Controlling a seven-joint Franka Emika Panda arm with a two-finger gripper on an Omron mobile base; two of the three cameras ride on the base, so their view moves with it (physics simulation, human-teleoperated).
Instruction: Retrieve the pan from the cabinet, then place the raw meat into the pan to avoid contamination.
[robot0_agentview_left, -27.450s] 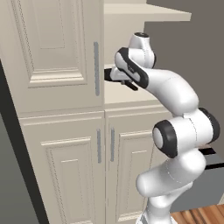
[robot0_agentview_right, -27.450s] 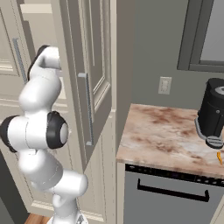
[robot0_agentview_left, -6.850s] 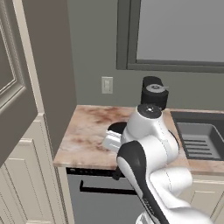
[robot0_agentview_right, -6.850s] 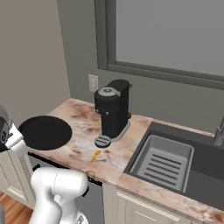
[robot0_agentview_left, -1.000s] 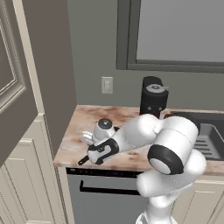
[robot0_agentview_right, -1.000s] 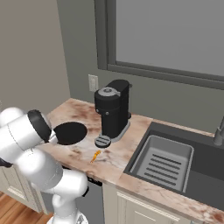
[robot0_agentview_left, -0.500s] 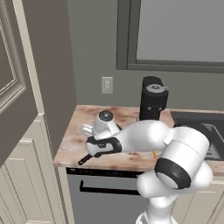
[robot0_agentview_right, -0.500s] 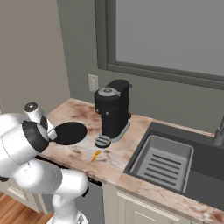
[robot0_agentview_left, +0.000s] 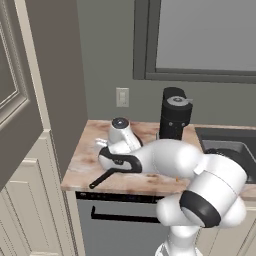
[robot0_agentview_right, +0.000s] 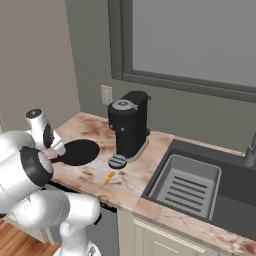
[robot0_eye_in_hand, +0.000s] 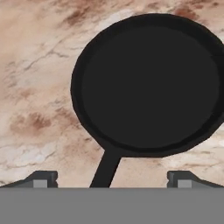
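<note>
The black pan (robot0_eye_in_hand: 148, 87) lies flat on the marble counter (robot0_eye_in_hand: 35, 87), its long handle (robot0_eye_in_hand: 105, 168) pointing toward me. My gripper (robot0_eye_in_hand: 110, 178) hovers open above the handle's end, one fingertip on each side and neither touching it. From the right base view the pan (robot0_agentview_right: 80, 151) sits left of the coffee machine, with my gripper (robot0_agentview_right: 57, 146) at its left edge. The raw meat (robot0_agentview_right: 108, 178), a tiny orange piece, lies on the counter right of the pan. The cream cabinet (robot0_agentview_left: 30, 210) stands at the left, its upper door (robot0_agentview_left: 15, 100) swung open.
A black coffee machine (robot0_agentview_right: 129, 127) stands behind the meat, with a small grey-rimmed dish (robot0_agentview_right: 117, 161) at its foot. A sink (robot0_agentview_right: 187, 182) with a ribbed insert lies to the right. A dark dishwasher front (robot0_agentview_left: 120, 225) sits under the counter edge.
My hand has risen and drawn back from the pan's handle, jaws staying wide. The pan stays where it lies on the counter.
</note>
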